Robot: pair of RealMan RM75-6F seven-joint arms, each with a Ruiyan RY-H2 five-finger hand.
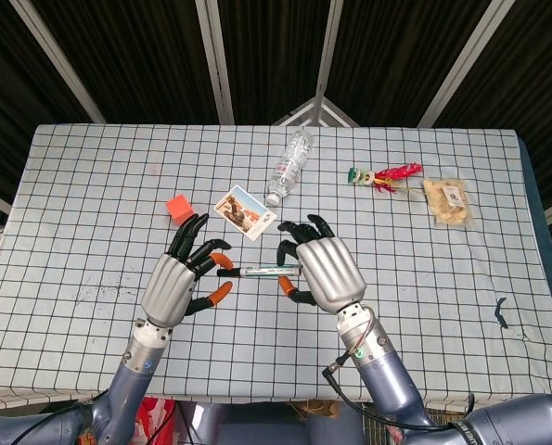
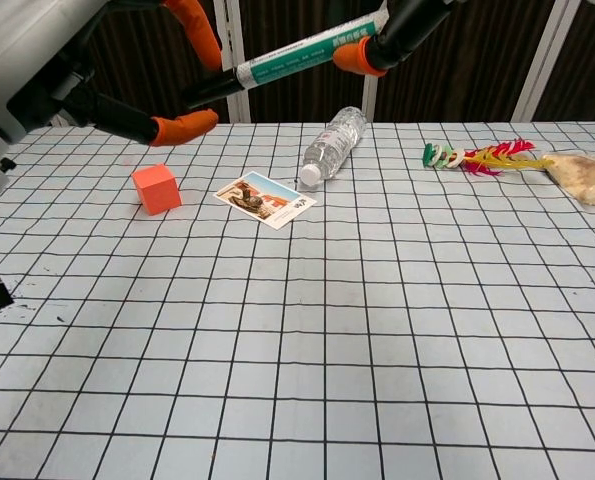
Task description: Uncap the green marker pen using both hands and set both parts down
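The green marker [image 1: 260,272] [image 2: 299,59] is held level above the table, its black cap [image 2: 214,88] pointing toward my left side. My right hand [image 1: 326,269] pinches the barrel between orange-tipped fingertips [image 2: 360,56]. My left hand [image 1: 178,280] hovers at the cap end with its fingers spread. One of its orange fingertips [image 2: 211,50] sits just above the cap and the thumb [image 2: 182,126] lies below, with a gap showing. The cap is on the pen.
On the checked tablecloth [image 1: 424,278] lie an orange cube [image 1: 177,207], a picture card [image 1: 244,212], a plastic bottle [image 1: 289,167] on its side, a feathered toy [image 1: 385,175] and a snack bag [image 1: 445,200] at the far right.
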